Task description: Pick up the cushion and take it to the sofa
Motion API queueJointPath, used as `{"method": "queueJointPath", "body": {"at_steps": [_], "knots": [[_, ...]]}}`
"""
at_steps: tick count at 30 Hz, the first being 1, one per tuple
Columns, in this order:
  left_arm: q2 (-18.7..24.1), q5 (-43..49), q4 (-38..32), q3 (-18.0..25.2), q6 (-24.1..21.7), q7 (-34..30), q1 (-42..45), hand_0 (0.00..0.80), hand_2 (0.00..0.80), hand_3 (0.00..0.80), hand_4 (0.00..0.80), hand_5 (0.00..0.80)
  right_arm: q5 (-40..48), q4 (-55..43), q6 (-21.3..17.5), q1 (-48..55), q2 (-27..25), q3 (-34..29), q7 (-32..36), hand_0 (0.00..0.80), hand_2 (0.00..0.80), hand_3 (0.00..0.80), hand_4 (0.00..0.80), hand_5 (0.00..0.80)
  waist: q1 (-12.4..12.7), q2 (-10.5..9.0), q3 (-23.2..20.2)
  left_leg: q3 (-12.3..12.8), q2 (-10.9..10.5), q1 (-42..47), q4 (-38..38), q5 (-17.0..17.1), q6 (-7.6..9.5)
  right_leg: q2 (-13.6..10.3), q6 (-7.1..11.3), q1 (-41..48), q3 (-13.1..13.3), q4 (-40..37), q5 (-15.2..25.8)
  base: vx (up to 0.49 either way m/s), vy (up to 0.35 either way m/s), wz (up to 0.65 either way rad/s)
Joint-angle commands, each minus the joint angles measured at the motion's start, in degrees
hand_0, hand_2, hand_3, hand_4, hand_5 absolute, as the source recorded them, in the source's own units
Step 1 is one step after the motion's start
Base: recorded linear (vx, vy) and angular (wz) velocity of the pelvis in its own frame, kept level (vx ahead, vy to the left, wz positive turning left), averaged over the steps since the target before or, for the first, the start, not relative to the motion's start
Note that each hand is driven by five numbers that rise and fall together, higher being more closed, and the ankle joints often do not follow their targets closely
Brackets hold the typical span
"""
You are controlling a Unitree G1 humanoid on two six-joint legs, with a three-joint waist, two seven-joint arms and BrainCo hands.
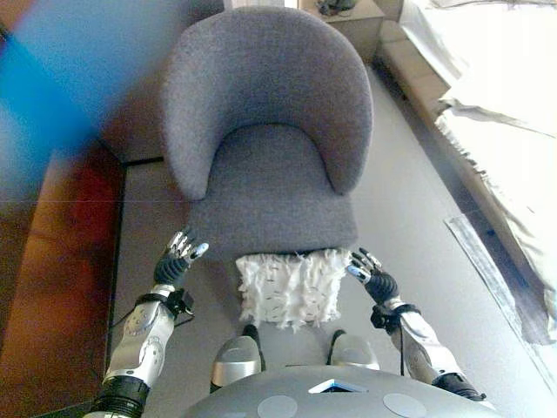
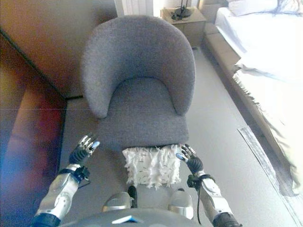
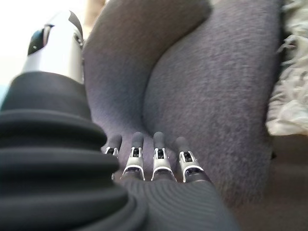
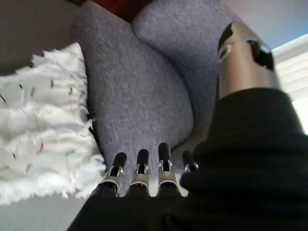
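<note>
A white shaggy cushion (image 1: 291, 286) leans against the front of a grey armchair (image 1: 261, 139), low by the floor; it also shows in the right wrist view (image 4: 43, 125). My left hand (image 1: 178, 257) is open and empty, left of the cushion, apart from it. My right hand (image 1: 372, 275) is open and empty, just right of the cushion's upper corner. In the left wrist view the fingers (image 3: 154, 161) are straight and face the chair's side (image 3: 207, 96). In the right wrist view the fingers (image 4: 139, 175) are straight beside the cushion.
A bed with white bedding (image 1: 496, 96) runs along the right side. A small side table (image 2: 184, 19) stands behind the chair. A dark wooden panel (image 1: 43, 261) lines the left. Grey floor (image 1: 418, 218) lies between chair and bed.
</note>
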Motion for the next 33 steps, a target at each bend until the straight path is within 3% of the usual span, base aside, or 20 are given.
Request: {"method": "queueJointPath", "body": {"at_steps": [1,6,8,14,22,33], "knots": [[1.71,3.6,1.18,-1.4,-4.19,5.28,-8.14,0.0,0.0,0.0,0.0,0.0,-3.41,0.11,-2.94,-9.05,-1.53,2.11,-4.34,0.0,0.0,0.0,0.0,0.0,1.35,-1.1,6.28,-4.95,2.06,-12.41,12.21,-4.45,0.91,-3.05,0.96,-5.27,-0.71,1.04,3.71,-0.294,-0.158,-0.07],[-0.44,6.19,12.25,-6.73,-8.8,12.78,-18.31,0.0,0.0,0.0,0.0,0.0,-3.43,4.89,-1.94,-20.66,-4.85,4.88,-9.25,0.0,0.0,0.0,0.0,0.0,1.55,-0.7,10.67,-5.79,3.22,-23.44,20.64,-5.77,-0.12,-3.45,-0.43,-15.97,-0.52,10.65,0.14,-0.183,-0.037,-0.02],[-1.22,7.17,15.84,-7.53,-9.6,14.13,-20.84,0.0,0.0,0.0,0.0,0.0,-2.75,6.2,-1.06,-23.75,-5.83,5.02,-9.94,0.0,0.0,0.0,0.0,0.0,1.29,-0.39,11.87,-5.75,3.93,-25.53,24.36,-8.3,-0.59,-3.63,-0.57,-19.36,-0.11,16.87,-2.9,-0.021,0.019,0.14],[-3.42,6.39,22.75,-8.43,-10.06,13.15,-27.99,0.0,0.0,0.0,0.0,0.0,0.07,11.54,0.36,-30.79,-7.07,3.36,-11.47,0.0,0.0,0.0,0.0,0.0,0.25,1.32,13.97,-6.35,4.88,-35.01,33.51,-11.89,-0.43,-4.61,-1.66,-30.78,1.57,29.4,-6.6,-0.08,0.033,0.17],[-3.29,4.78,27.55,-9.46,-7.01,15.24,-36.83,0.0,0.0,0.0,0.0,0.0,-1.11,18.26,3.09,-41.44,-11.12,3.18,-7.98,0.0,0.0,0.0,0.0,0.0,-0.21,3.89,16.38,-8.57,4.11,-48.25,45.3,-15.16,0.34,-5.41,-2.35,-45.85,5.11,42.16,-8.51,-0.061,0.054,0.09],[0.27,4.09,29.24,-10.63,-5.73,10.1,-43.83,0.0,0.0,0.0,0.0,0.0,1.18,23.49,6.43,-50.67,-13.32,4.12,-6.29,0.0,0.0,0.0,0.0,0.0,-0.71,5.03,17.79,-9.21,3.58,-62.68,57.82,-17.89,1.51,-5.07,-3.44,-61.04,7.94,53.59,-10.29,-0.013,0.024,0.03]]}}
